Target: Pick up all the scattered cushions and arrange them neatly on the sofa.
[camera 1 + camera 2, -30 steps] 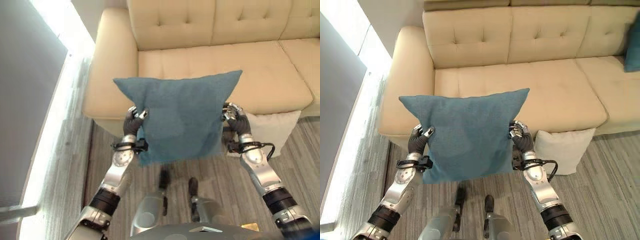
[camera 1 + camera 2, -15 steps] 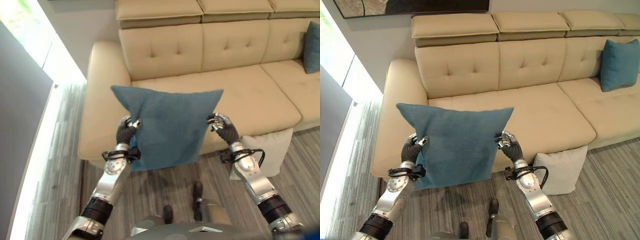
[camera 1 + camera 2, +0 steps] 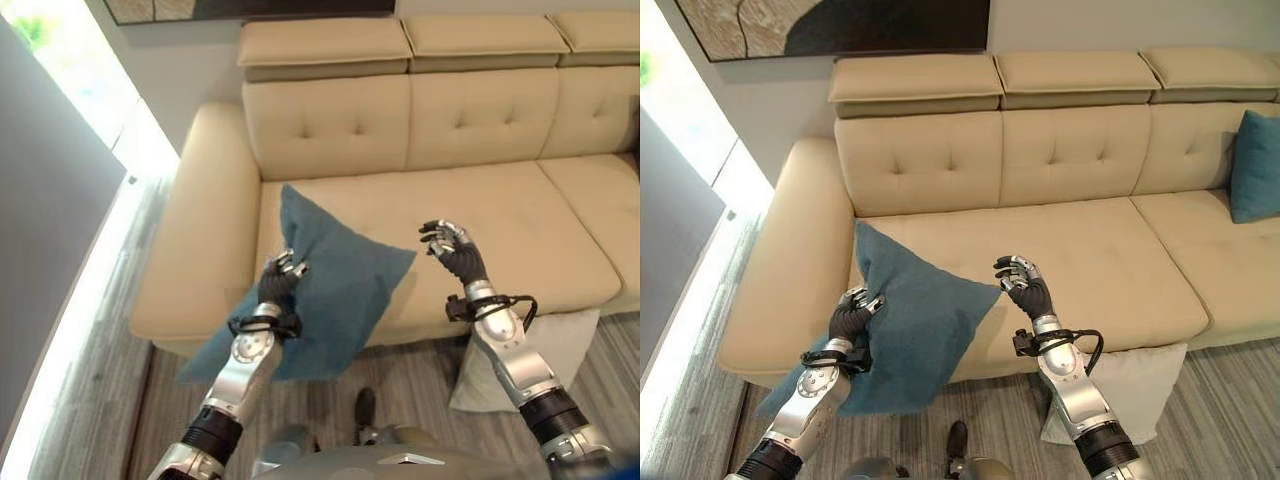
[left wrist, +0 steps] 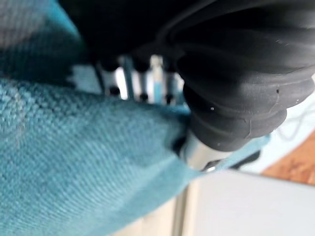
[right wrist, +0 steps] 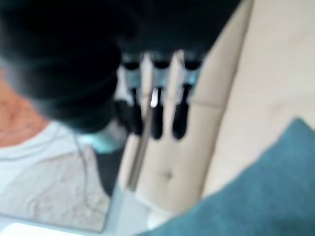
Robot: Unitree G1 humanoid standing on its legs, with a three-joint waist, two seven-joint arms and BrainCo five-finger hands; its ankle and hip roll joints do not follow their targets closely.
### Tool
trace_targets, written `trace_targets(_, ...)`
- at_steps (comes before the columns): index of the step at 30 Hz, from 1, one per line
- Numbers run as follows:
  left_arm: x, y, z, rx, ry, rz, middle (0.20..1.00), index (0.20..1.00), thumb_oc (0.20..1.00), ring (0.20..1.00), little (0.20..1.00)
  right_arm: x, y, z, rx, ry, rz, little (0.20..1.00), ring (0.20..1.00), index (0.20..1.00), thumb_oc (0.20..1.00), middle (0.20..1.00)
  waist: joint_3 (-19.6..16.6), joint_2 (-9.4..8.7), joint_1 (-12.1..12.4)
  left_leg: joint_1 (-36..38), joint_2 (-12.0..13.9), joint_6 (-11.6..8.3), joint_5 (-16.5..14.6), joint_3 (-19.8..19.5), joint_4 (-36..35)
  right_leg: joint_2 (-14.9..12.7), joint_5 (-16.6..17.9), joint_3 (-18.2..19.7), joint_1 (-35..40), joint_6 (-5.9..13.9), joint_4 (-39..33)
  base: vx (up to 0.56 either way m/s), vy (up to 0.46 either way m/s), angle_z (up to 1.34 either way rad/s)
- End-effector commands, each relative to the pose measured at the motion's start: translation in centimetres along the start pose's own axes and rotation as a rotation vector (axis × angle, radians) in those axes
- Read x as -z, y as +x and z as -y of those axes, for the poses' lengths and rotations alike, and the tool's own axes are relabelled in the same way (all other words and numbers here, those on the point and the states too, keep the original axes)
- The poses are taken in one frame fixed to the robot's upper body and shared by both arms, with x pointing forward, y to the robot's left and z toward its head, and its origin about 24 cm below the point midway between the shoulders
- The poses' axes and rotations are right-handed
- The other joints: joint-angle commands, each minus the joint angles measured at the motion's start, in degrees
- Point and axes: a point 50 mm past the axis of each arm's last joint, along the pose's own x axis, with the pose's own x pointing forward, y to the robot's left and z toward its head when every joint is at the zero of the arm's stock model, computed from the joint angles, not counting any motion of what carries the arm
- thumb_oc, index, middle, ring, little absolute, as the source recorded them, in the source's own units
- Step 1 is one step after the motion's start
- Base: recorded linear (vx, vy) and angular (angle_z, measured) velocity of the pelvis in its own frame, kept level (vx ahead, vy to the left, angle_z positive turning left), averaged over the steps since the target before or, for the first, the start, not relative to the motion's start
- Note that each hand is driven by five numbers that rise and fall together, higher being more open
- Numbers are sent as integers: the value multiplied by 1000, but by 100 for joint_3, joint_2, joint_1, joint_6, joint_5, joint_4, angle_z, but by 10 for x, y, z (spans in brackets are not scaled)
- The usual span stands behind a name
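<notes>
The left hand [image 3: 852,318] pinches one edge of the teal cushion [image 3: 910,330], which sags over the sofa's front edge just past its fingers. The right hand [image 3: 1023,288] hovers beside it, fingers loosely spread, holding nothing. With one grip only, the cushion may slide off toward the floor. Below the right arm, a pale cushion [image 3: 1130,390] leans against the sofa [image 3: 1090,250]. Beyond both hands the seat lies bare and roomy; far right sits another teal cushion [image 3: 1255,165].
</notes>
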Motion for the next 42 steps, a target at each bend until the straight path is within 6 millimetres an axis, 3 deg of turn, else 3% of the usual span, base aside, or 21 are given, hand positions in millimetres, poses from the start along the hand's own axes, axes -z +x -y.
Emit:
trace_targets(1, -69, 20, 26, 112, -73, 326, 200, 200, 200, 200, 200, 6, -5, 19, 87, -44, -3, 1000, 1000, 1000, 1000, 1000, -163, 184, 90, 9, 72, -61, 1109, -70, -833, -47, -554, 256, 411, 841, 445, 86, 44, -25)
trace_targets(6, -79, 14, 25, 141, -61, 372, 200, 200, 200, 200, 200, 44, -25, 34, 169, -115, -179, 1000, 1000, 1000, 1000, 1000, -403, 308, -32, 594, 113, -56, 1183, 62, -1425, -11, -543, 327, 575, 837, 242, 126, 59, -38)
trace_targets(15, -110, 12, 26, 174, -86, 494, 200, 200, 200, 200, 200, 79, -51, 48, 226, -151, -357, 1000, 1000, 1000, 1000, 1000, -428, 429, -168, 865, 119, -21, 1015, 195, -1425, -75, -526, 375, 798, 873, 78, 34, 9, -8)
trace_targets(23, -141, 7, 37, 261, -120, 619, 200, 200, 200, 200, 200, 109, -71, 46, 251, 67, -521, 1000, 1000, 1000, 1000, 1000, -429, 540, -264, 936, 127, -24, 963, 217, -1425, -100, -555, 374, 841, 863, 51, 0, 0, 0)
trace_targets(31, -160, -1, 44, 346, -204, 698, 200, 200, 200, 200, 200, 122, -74, 36, 317, 409, -563, 1000, 1000, 1000, 1000, 1000, -435, 618, -232, 961, 138, -62, 963, 187, -1425, -110, -591, 286, 893, 852, 21, 4, -9, 0)
trace_targets(36, -171, -8, 52, 418, -239, 744, 200, 200, 200, 200, 200, 121, -65, 36, 327, 451, -549, 1000, 1000, 1000, 1000, 1000, -444, 686, -190, 968, 133, -89, 978, 129, -1425, -130, -611, 204, 933, 850, 17, 1, -13, 7)
trace_targets(42, -181, -18, 59, 510, -284, 783, 200, 200, 200, 200, 200, 105, -44, 35, 298, 474, -460, 1000, 1000, 1000, 1000, 1000, -480, 721, -120, 980, 120, -96, 984, 81, -1425, -142, -628, 149, 957, 856, 17, -1, -7, 8)
